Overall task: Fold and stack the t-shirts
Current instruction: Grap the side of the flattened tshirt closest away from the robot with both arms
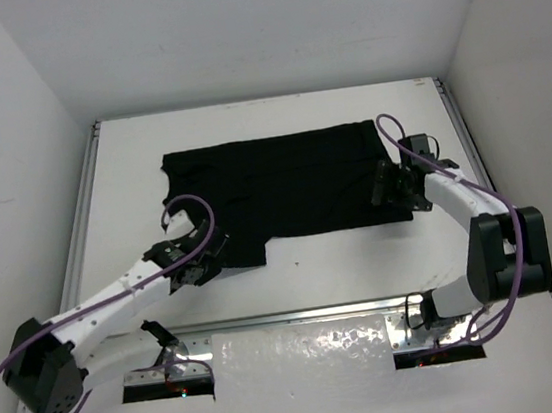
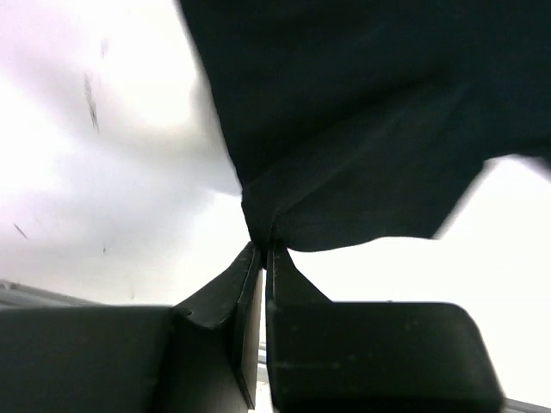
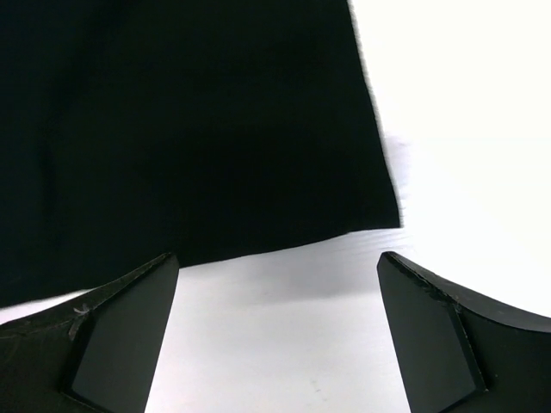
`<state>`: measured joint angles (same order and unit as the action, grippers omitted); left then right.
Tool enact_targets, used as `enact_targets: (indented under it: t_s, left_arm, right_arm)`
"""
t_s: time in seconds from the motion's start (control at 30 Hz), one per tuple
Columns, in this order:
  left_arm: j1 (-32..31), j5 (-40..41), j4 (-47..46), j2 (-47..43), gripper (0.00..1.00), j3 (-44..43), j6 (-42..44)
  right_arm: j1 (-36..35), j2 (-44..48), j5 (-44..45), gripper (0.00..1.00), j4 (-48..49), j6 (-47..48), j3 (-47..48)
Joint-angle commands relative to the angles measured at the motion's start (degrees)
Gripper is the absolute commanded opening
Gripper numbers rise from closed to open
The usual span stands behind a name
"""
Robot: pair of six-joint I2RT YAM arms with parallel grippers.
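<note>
Sprawling across the white table [image 1: 316, 282], the black t-shirt [image 1: 283, 180] looks merely flanked from overhead, yet wrist views reveal the left gripper [image 2: 263, 251] clenched on its near corner and the right gripper [image 3: 280, 267] spread wide at its edge.

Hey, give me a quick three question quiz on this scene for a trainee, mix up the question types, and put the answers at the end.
1. True or false: the left gripper is shut on an edge of the black t-shirt.
2. The right gripper is: A) open, at the shirt's edge; B) shut on cloth; C) out of view.
3. Fill in: the shirt lies spread on a ____ table.

Key: 1 true; 2 A; 3 white.
</note>
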<state>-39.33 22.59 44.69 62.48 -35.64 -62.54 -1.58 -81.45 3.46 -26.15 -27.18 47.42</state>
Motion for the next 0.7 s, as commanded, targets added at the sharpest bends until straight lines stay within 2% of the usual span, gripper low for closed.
enact_targets:
  t_s: [0.0,0.1,0.2,0.23,0.47,0.67]
  left_arm:
    - [0.2,7.1,4.3,-5.1,0.0,-4.5,1.8]
    - [0.3,7.6,4.2,-5.5,0.0,-5.8,2.7]
    - [0.4,6.8,2.8,-4.4,0.0,-5.9,3.1]
    - [0.4,6.3,2.4,-4.3,0.0,-5.9,3.0]
    - [0.7,8.5,3.7,-7.8,0.0,-7.2,1.6]
    - [1.1,9.1,4.9,-9.1,0.0,-7.9,2.0]
  right_arm:
    - [0.4,-1.3,6.5,0.97,0.8,-1.0,-0.1]
    - [1.3,-2.6,6.7,0.94,2.0,-1.6,-1.2]
    - [3.3,-5.1,6.5,0.83,2.3,-1.4,-1.3]
    - [3.5,-5.5,6.5,0.74,3.2,-1.4,-1.5]
    - [4.9,-10.0,5.3,0.54,5.1,-1.5,-0.9]
    - [5.0,-12.0,5.2,0.41,5.7,-1.5,-1.4]
